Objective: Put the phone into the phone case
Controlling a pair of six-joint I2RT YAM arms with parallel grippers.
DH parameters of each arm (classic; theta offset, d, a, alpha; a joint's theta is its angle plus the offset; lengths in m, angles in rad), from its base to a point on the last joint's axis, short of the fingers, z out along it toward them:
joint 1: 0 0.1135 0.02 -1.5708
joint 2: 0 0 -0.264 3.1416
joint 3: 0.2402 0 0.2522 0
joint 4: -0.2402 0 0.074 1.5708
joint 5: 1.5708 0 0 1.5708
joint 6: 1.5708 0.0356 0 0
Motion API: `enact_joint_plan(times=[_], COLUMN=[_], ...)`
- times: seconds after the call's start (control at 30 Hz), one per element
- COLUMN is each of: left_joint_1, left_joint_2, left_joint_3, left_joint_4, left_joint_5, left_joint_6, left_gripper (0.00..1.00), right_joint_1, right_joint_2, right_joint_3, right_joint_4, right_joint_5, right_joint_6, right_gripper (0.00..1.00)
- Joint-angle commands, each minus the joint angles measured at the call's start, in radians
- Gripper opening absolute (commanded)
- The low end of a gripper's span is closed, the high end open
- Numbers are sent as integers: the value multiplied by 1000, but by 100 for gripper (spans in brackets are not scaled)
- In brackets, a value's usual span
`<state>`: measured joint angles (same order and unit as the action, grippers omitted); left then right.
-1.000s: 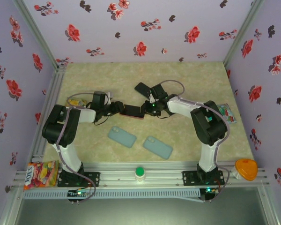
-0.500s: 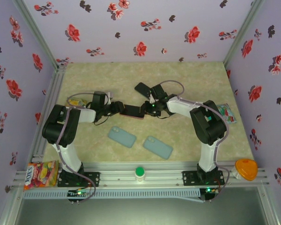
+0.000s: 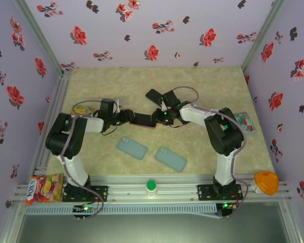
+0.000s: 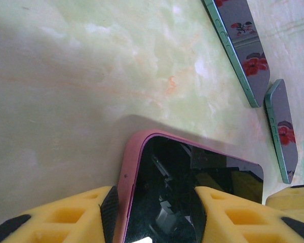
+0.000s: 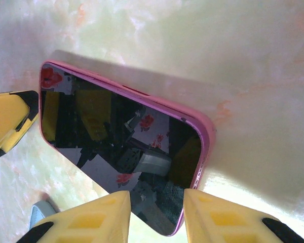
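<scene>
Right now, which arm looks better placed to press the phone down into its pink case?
Right, I'd guess. Its fingers sit over one end of the phone, free to push; the left fingers sit at the other end, one against the case, seemingly steadying it.

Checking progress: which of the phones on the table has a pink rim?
The dark-screened phone between the left gripper and right gripper. The two nearer phones are teal; the far slabs are black.

two teal phones [image 3: 131,147] [image 3: 171,158], one pink-cased phone [image 5: 121,142], two black slabs [image 3: 153,94], three snack packets [image 3: 44,187] [image 3: 82,109] [image 3: 247,122]
</scene>
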<state>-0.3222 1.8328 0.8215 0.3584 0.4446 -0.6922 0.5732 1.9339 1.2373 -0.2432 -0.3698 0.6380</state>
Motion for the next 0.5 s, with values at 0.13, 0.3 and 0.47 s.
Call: enact_joint_plan(times=[0.13,0.3,0.47], left_joint_1=[-6,-7,-8], left_joint_2=[-20,-22,-22], left_joint_3=[-22,-24,-25], left_joint_4=[-43,-42,-41], left_joint_5=[-16,-15,-16], left_joint_6=[28,28,25], left_gripper=[46,46,46], right_joint_1=[-1,0,1], right_joint_2=[36,40,45], right_joint_3=[26,21,22], right_joint_4=[-8,2,24], right_joint_5=[8,3,-11], right_joint_6=[10,17,30], right_gripper=[34,34,34])
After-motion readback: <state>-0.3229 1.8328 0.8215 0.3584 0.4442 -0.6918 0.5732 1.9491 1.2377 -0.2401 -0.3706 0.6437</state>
